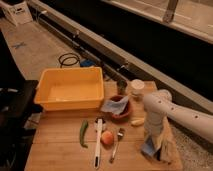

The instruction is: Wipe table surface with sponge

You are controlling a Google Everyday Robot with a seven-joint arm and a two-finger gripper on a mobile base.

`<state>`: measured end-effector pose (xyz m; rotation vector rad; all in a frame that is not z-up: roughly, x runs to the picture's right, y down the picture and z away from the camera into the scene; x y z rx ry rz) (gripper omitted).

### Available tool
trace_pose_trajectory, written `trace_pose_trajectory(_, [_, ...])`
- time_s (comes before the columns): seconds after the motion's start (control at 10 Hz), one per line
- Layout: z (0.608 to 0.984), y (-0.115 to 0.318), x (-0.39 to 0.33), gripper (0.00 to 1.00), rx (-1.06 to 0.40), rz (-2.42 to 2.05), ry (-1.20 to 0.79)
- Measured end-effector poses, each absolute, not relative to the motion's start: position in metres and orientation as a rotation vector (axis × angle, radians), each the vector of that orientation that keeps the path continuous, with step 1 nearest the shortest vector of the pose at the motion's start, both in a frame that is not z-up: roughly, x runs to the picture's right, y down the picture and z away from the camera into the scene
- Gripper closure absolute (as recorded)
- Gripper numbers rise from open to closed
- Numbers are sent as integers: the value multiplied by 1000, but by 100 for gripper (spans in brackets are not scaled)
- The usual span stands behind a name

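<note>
A blue sponge (148,149) is low over the wooden table (60,150) near its front right corner. My gripper (152,144) points down at a slant at the end of the white arm (180,112) that reaches in from the right. It is shut on the sponge and holds it low over the table top. The gripper's body hides part of the sponge.
A yellow bin (70,90) stands at the back left. A brown bowl with a blue cloth (119,106), a white cup (136,88) and a dark cup (121,86) stand behind the gripper. A green pepper (83,133), a white utensil (98,141), a peach (107,137) and a fork (116,144) lie to its left.
</note>
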<state>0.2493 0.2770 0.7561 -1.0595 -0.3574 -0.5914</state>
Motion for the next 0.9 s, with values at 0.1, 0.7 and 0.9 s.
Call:
trace_pose_trajectory(0.1, [764,269,252,100,-1057,-593,-349])
trace_pose_trajectory(0.7, [779,247,195,100,-967,-711,-425])
trace_pose_trajectory(0.9, [778,250,176,100,-950,-744,-466])
